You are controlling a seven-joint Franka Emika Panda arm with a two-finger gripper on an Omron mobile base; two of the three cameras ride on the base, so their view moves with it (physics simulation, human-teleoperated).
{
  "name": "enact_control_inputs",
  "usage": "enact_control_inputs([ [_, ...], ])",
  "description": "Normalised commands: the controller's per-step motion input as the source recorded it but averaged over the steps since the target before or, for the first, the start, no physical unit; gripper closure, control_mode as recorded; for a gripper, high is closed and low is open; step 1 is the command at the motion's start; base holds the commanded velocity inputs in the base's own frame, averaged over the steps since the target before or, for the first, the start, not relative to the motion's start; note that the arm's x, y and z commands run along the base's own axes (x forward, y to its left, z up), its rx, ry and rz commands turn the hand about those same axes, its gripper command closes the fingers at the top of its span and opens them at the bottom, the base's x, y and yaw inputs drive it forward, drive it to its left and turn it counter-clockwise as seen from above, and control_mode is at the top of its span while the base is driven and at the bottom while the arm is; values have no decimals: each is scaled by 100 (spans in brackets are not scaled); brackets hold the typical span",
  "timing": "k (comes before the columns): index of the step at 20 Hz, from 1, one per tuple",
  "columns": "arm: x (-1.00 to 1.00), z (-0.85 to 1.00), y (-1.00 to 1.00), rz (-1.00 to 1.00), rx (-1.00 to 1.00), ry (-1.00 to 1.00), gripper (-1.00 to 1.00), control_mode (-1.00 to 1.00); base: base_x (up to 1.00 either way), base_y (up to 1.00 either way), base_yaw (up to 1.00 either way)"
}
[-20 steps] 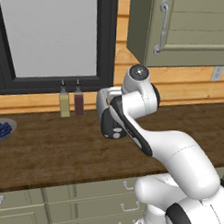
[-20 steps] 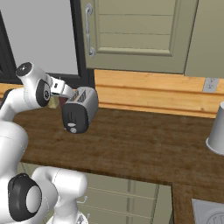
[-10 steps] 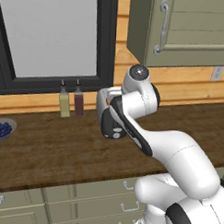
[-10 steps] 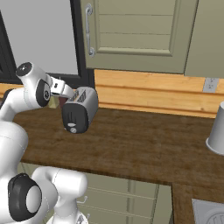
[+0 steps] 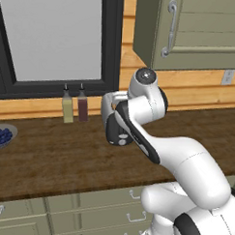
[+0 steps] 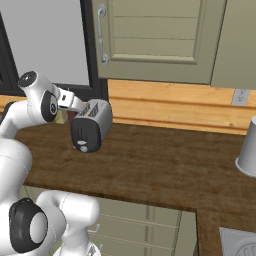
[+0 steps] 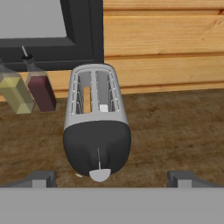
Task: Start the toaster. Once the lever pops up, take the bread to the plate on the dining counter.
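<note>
Wooden bench (image 7: 175,131) under a timber wall. Fingers (image 7: 109,178) spread wide, holding nothing, poised just in front of the toaster (image 7: 97,127), black front near. Lever (image 7: 100,174) low on that panel. Bread (image 7: 87,99) sits in the left slot. Risks: wide tips straddle the lever and miss it, or shove the toaster back into the bottles (image 7: 28,89).

Silver toaster (image 7: 97,127) upright, bread (image 7: 87,99) (tan) in slot.
</note>
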Motion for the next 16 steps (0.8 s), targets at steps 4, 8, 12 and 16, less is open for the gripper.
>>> enact_control_inputs([
  [4,0,0,0,0,0,0,-100,-100,0,0,0],
  [8,0,0,0,0,0,0,-100,-100,0,0,0],
  [12,0,0,0,0,0,0,-100,-100,0,0,0],
  [16,0,0,0,0,0,0,-100,-100,0,0,0],
])
